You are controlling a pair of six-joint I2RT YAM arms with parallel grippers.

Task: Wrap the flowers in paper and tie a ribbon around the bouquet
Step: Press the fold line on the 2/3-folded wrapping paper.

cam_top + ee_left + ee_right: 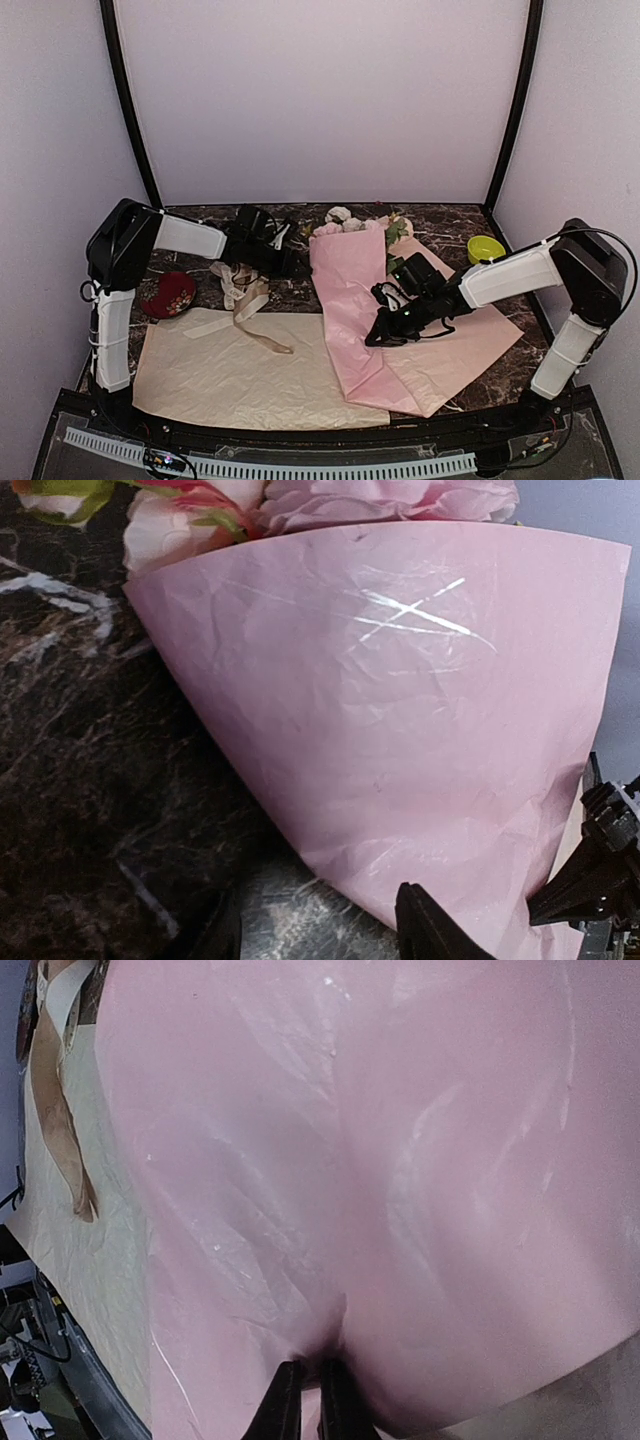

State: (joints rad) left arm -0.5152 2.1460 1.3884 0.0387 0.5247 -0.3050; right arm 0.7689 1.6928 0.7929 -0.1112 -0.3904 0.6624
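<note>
Pink paper: the large crinkled pink paper sheet (350, 300) is folded into a long cone over the artificial pink and cream roses (340, 222), whose heads show at the wide far end. Part of the sheet lies flat to the right.
Axis: we see the cone running from the far side of the dark marble tabletop (450, 225) toward the near edge, narrow end nearest the arms.
Right side: the right arm (500, 280) has its jaws pinched together on a fold of the paper, on the cone's right flank about mid-length.
Left side: the left arm (190, 238) has its jaws apart and holding nothing, just left of the cone's wide end.
Ribbon: the flat tan satin ribbon (270, 340) lies left of the cone, slanting onto the pale cream-beige sheet (220, 375). We judge the left arm the nearer one.
In the way: a cream-white ribbon tangle (235, 280) sits just beside the tan strip's far end and could be picked up by mistake.
Around: a dark red dish (170, 295) lies far left and a green bowl (486, 248) far right, both well apart from the cone.
</note>
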